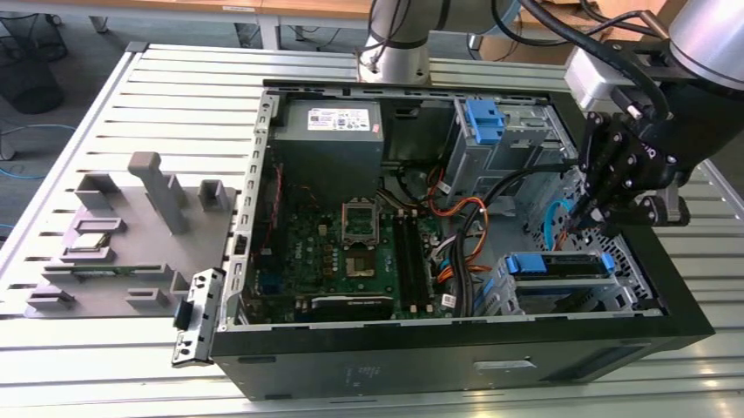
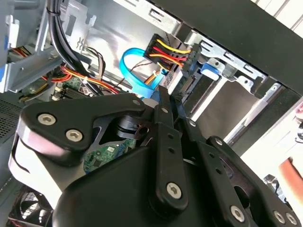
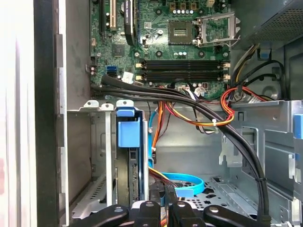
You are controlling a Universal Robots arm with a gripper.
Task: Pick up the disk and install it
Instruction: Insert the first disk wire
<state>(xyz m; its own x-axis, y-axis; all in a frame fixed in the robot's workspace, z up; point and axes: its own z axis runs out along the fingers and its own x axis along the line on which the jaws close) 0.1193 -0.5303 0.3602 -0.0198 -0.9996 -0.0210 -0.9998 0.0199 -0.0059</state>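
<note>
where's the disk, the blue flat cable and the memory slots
disk (image 3: pixel 129 135): first wrist view, on its blue carrier tab
blue flat cable (image 3: pixel 182 178): first wrist view, on its loop
memory slots (image 3: pixel 182 70): first wrist view, mid-length of one slot

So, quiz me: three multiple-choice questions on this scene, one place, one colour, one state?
1. Where is the black robot gripper? A over the open black computer case; B over the grey parts tray; C off the table.
2. What colour is the flat looped ribbon cable? A red; B blue; C white.
3. State of the silver hard drive in its blue plastic carrier? A gripped; B on the table; C slotted in the metal drive cage.
Answers: A, it hangs above the case; B, light blue; C, its blue tab shows in the cage.
</note>
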